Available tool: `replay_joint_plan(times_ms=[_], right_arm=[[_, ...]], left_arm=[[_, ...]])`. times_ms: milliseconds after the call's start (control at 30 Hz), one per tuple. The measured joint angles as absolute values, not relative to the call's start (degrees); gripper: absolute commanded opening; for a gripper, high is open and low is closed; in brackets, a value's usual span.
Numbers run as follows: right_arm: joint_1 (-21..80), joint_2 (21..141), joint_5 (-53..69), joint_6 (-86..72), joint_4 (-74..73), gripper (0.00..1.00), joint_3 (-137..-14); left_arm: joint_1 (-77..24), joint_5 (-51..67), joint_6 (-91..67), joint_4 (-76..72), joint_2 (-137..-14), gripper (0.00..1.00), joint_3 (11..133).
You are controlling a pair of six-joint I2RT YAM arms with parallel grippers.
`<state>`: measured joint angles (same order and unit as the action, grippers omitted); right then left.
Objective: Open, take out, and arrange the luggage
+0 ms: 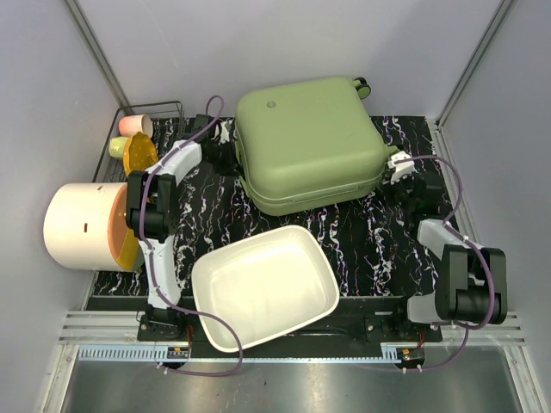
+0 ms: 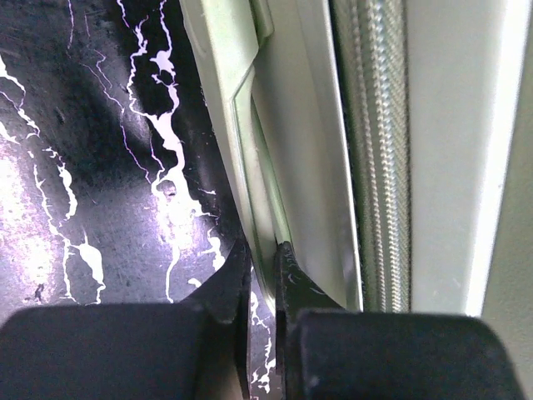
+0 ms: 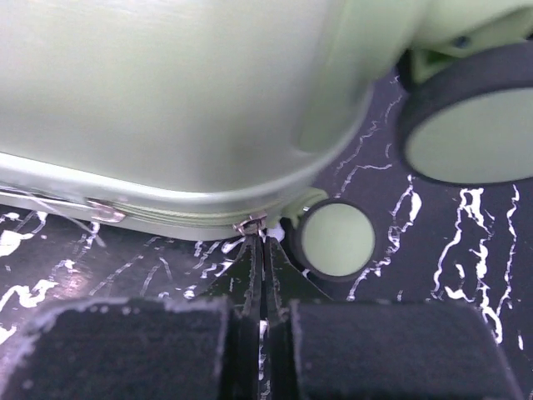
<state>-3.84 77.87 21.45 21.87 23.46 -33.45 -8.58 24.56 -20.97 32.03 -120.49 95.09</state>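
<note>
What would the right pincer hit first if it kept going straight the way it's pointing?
The zipper pull on the suitcase rim, just beyond the right pincer tips; it may already be touching, depth is unclear. The small wheel lies off to one side.

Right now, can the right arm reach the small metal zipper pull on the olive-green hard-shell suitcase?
Probably yes: the right hand is shut with its tips right at the small metal zipper pull on the olive-green hard-shell suitcase, nothing between. Whether it already pinches the pull I can't tell.
</note>
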Motion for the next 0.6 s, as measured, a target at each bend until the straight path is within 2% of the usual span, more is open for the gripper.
replay_joint_plan(times_ms=[233,400,600], right_arm=[[-12.88,86.06,37.85,25.26,23.75,0.00,-39.51],[-15.22,94.13,44.73,26.85,28.14,0.00,-44.27],[-16.86,101.65,51.99,26.13,35.81,0.00,-48.25]], left_arm=[[-8.73,24.49,-15.99,41.82,-125.14,0.00,104.51],[-8.60,24.99,-11.90,46.68,-130.58,0.00,114.19],[-7.94,27.33,-8.78,47.99,-133.95,0.00,119.35]])
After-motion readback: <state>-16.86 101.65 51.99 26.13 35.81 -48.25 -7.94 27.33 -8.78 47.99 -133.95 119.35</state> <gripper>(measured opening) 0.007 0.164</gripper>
